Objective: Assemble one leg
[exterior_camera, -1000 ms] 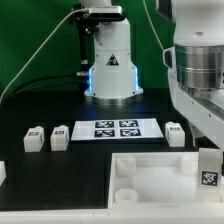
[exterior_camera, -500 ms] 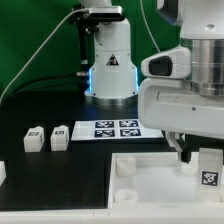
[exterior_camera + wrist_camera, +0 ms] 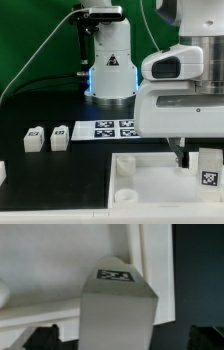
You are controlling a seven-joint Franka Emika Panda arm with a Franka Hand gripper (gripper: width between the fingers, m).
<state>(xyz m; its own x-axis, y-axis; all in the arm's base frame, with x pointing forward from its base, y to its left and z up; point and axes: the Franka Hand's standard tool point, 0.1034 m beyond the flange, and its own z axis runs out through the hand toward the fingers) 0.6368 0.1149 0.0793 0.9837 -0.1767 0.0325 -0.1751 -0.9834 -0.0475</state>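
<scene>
Since a second ago the arm has swung across the exterior view and is now filling its right half, hiding the leg that was standing beside the marker board (image 3: 110, 128); in the last half second it has barely shifted. It is now hanging low over the far rim of the tray-like part (image 3: 150, 170), with the gripper (image 3: 182, 156) showing only as dark tips.

One leg (image 3: 208, 166) is standing upright at about four o'clock in the exterior view, just beside those tips, tag facing the camera. In the wrist view a leg (image 3: 118, 308), probably the same one, is filling the middle of the frame between the two dark fingertips (image 3: 42, 335). The jaws are spread wide and touching nothing.

Judging by looks, this leg is a light, stiff plastic block with smooth and rather slippery faces; it should stand firm pressure. Taking it across two flat opposite sides, squarely, seems the safest hold.

Room is tight: the tray's raised wall and corner sockets are lying right beside the leg. Two more legs (image 3: 33, 138) are sitting at nine o'clock on the desk (image 3: 30, 100), close together, with open dark surface around them.
</scene>
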